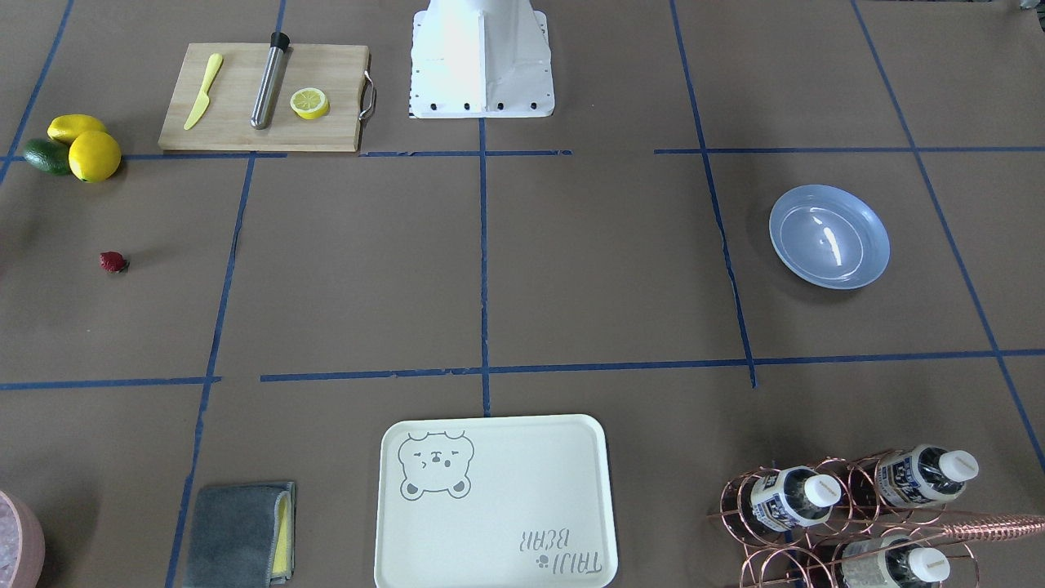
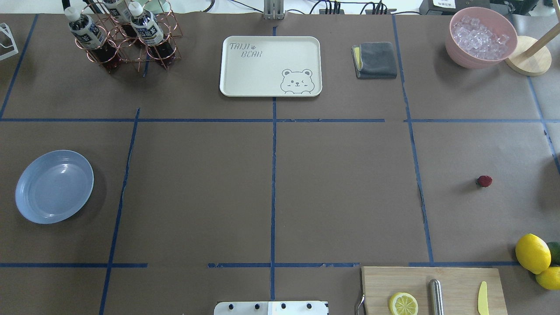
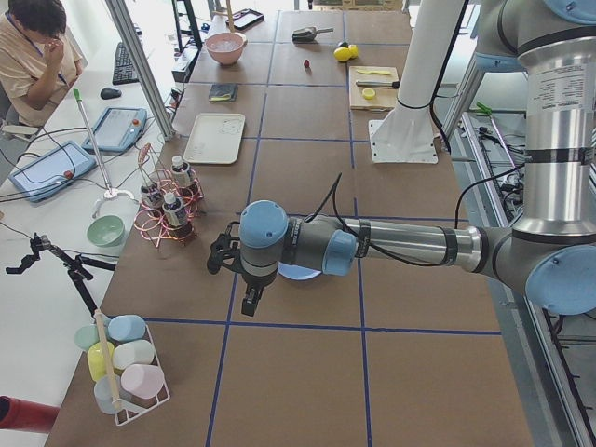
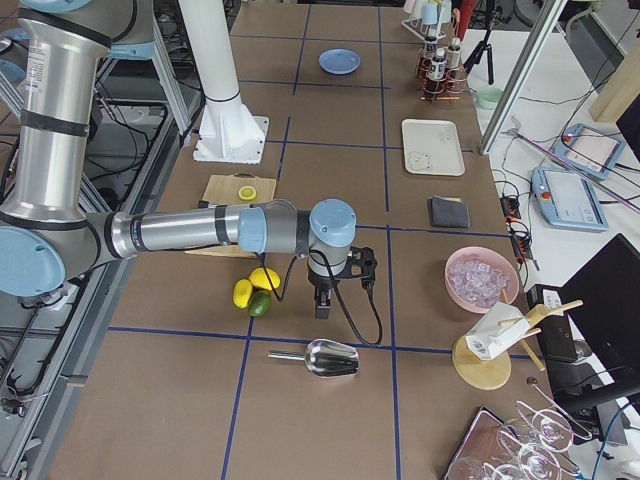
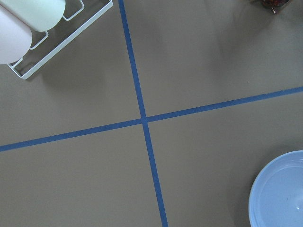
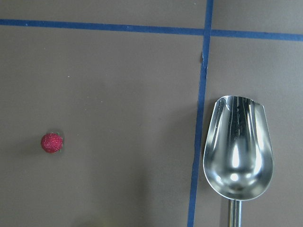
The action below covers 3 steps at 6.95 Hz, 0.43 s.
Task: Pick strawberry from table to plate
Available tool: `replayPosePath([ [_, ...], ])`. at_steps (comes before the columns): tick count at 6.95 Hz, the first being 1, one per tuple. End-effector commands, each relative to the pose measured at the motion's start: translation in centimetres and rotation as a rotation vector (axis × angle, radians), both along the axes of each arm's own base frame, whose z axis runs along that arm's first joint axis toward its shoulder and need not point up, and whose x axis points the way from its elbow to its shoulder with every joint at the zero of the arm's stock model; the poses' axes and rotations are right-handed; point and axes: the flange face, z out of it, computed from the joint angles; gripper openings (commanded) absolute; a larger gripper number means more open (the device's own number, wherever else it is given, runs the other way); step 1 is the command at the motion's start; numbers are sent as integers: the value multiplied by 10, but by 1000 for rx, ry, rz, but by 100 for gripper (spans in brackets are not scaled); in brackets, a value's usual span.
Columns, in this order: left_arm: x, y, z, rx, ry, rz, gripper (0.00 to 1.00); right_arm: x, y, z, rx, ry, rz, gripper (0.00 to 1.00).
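The strawberry lies alone on the brown table, on my right side; the right wrist view shows the strawberry at its left. The light-blue plate sits empty far over on my left, and its edge shows in the left wrist view. My right gripper hangs above the table near the lemons. Beside the plate my left gripper points down. Both grippers show only in the side views, and both are wide open.
A wooden board with a lemon half, a metal rod and a yellow knife is near my base. Whole lemons, a bear tray, a bottle rack, a grey cloth, an ice bowl and a metal scoop stand around. A person sits beyond the table.
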Motion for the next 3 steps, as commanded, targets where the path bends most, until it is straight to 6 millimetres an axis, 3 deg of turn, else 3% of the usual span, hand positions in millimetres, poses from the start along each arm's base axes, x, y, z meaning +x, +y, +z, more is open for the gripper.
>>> replayPosePath([
  [1, 2, 9, 1, 78, 6, 8, 100, -1, -1, 1, 45, -10, 2, 100],
  [2, 23, 11, -1, 107, 58, 60, 100, -1, 1, 2, 37, -22, 3, 100],
  [3, 75, 10, -1, 100, 89, 173, 100, -2, 7, 6, 26, -30, 2, 100],
])
